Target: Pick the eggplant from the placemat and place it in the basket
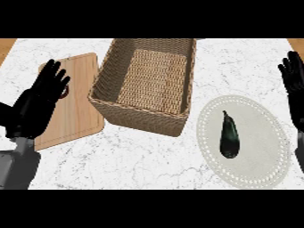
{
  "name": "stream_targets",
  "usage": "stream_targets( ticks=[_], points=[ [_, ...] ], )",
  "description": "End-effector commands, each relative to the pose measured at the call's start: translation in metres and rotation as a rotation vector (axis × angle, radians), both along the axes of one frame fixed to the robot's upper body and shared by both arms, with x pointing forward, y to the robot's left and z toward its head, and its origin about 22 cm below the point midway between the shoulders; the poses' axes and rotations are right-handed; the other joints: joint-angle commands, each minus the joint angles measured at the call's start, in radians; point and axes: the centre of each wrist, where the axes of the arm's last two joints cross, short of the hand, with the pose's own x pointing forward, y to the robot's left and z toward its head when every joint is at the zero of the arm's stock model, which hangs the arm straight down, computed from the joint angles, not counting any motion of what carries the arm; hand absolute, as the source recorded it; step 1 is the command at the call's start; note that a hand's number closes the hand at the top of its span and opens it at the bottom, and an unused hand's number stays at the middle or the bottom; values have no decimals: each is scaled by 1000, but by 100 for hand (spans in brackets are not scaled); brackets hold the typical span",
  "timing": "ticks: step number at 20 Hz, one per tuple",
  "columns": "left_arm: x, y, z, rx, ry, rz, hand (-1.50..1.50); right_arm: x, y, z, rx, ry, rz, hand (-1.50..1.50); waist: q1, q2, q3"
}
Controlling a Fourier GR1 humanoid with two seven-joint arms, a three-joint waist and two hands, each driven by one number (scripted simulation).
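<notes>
Fingers (57, 73) straight — eggplant (229, 136) on placemat (259, 147)

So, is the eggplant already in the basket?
No, it is out. The eggplant lies on the placemat, beside the basket, whose visible inside holds nothing.

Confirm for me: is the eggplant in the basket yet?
No. The eggplant lies on the placemat, to the right of the basket, and neither hand touches it.
</notes>
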Motion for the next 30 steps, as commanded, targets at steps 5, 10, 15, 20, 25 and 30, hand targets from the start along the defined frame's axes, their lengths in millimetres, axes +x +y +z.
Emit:
stream_targets(
  ticks=[5, 10, 15, 20, 25, 30],
  points=[
    [-10, 41, -2, 295, -14, 192, 0, -48, -88, -42, -5, 377, -457, 150, 6, 1, -16],
    [-10, 27, -21, 326, 24, 176, 0, -18, 14, -66, 5, 188, -493, -150, 37, -1, -16],
    [-3, 15, -19, 319, 31, 166, 0, -5, -2, -73, -183, 292, -840, -150, 44, 2, -21],
    [-11, 21, -34, 329, 65, 202, 0, 9, -38, -28, -323, 521, -902, -150, 24, -12, -26],
    [-7, 28, -24, 341, 54, 191, 0, 14, -33, -8, -486, 944, -629, -150, 30, -17, -29],
    [-11, 23, -29, 329, 42, 199, 0, 30, 1, 50, -513, 1158, -402, -150, 20, -19, -23]
  ],
)
